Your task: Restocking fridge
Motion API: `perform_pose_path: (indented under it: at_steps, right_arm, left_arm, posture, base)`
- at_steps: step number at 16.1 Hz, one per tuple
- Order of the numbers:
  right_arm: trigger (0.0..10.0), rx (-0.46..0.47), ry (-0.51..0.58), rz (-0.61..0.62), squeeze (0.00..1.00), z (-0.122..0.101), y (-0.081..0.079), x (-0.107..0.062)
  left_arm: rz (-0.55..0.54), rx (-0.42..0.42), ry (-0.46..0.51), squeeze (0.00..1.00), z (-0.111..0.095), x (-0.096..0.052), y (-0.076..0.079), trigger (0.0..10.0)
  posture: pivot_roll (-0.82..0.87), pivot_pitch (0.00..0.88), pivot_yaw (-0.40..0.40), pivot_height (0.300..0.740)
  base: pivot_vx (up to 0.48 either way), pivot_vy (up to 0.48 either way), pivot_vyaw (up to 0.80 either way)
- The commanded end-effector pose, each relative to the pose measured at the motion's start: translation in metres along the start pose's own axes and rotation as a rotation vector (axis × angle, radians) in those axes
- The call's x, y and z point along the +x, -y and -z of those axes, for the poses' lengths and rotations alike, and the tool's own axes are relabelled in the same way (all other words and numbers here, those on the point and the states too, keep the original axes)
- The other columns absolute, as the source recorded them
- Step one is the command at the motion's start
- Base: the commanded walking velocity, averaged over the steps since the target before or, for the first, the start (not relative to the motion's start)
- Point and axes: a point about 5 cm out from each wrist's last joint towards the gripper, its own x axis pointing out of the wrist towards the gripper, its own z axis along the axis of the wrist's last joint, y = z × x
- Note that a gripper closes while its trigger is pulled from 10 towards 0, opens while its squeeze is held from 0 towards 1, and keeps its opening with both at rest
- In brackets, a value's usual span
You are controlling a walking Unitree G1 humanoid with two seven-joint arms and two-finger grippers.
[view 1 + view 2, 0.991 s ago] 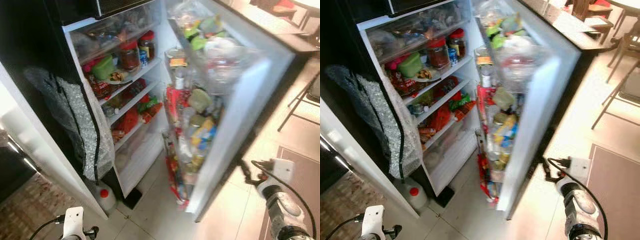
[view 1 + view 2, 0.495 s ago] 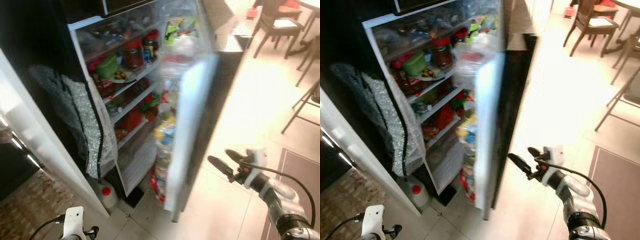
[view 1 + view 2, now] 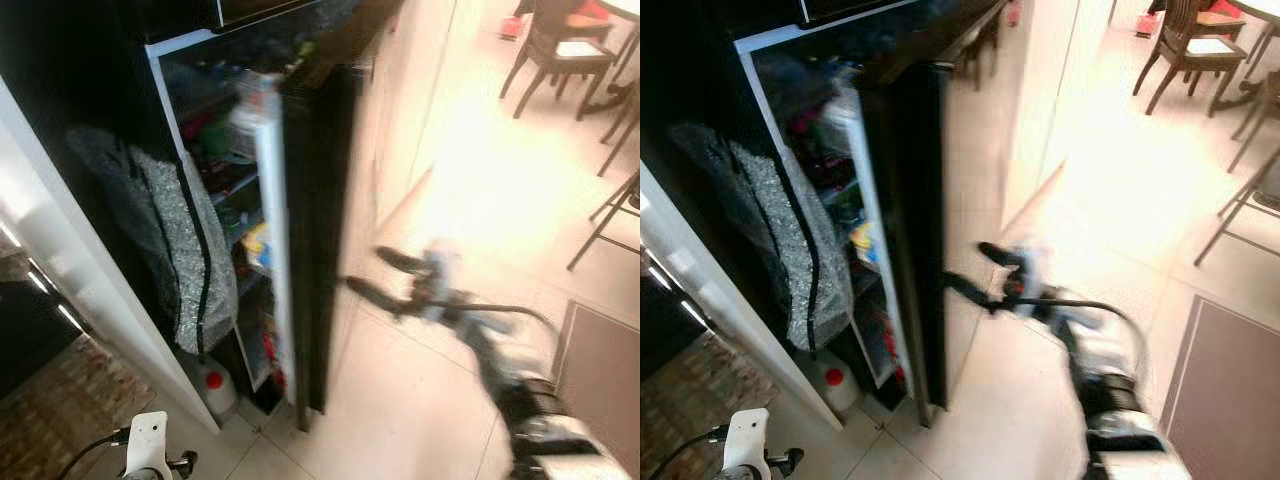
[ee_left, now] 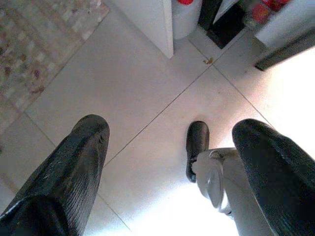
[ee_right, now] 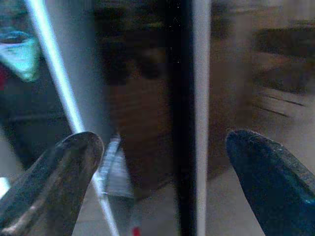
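Right gripper (image 3: 362, 275), fingers spread wide and empty, sits mid-frame just right of the near-closed black fridge door (image 3: 318, 220), fingertips at its outer face.

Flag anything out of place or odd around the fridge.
A grey quilted bag hangs in the gap beside the fridge, and a white jug with a red cap stands on the floor at the fridge's foot. The fridge door is not yet shut, with the right pincer, open, close to its outer face.
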Motion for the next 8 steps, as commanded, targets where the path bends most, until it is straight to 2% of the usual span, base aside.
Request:
perform_pose_path:
  at_steps: [1,2,3,5,7,8]
  right_arm:
    - [10.0,-0.040,-0.006,-0.047,0.00,-0.008,-0.004,0.010]
    - [10.0,-0.065,-0.004,-0.052,0.00,-0.012,-0.008,0.025]
    - [10.0,-0.078,-0.001,-0.035,0.00,-0.015,-0.009,0.033]
    - [10.0,-0.112,-0.023,0.023,0.00,-0.018,-0.008,0.047]
    - [10.0,-0.129,-0.033,0.061,0.00,-0.019,-0.007,0.052]
    - [10.0,-0.116,-0.018,0.117,0.00,-0.024,-0.003,0.058]
  left_arm:
    - [-0.002,0.000,-0.010,0.00,0.002,0.000,-0.001,10.0]
    - [-0.002,0.000,-0.009,0.00,0.002,0.000,-0.001,10.0]
    - [-0.002,0.000,-0.009,0.00,0.002,0.000,-0.001,10.0]
    - [-0.003,-0.001,-0.009,0.00,0.001,0.000,-0.001,10.0]
    - [-0.004,-0.003,-0.008,0.00,0.001,0.000,-0.001,10.0]
    - [-0.005,-0.008,-0.006,0.00,0.001,0.000,0.000,10.0]
  posture:
    - [-0.05,0.000,-0.005,0.740]
    - [-0.04,0.000,-0.003,0.740]
    - [-0.04,0.000,-0.003,0.740]
    - [-0.04,0.000,-0.001,0.740]
    - [-0.04,0.000,-0.002,0.740]
    - [-0.03,0.000,-0.002,0.740]
  base:
    - [0.000,0.000,0.00]
    - [0.000,0.000,0.00]
    - [0.000,0.000,0.00]
    - [0.000,0.000,0.00]
    - [0.000,0.000,0.00]
    - [0.000,0.000,0.00]
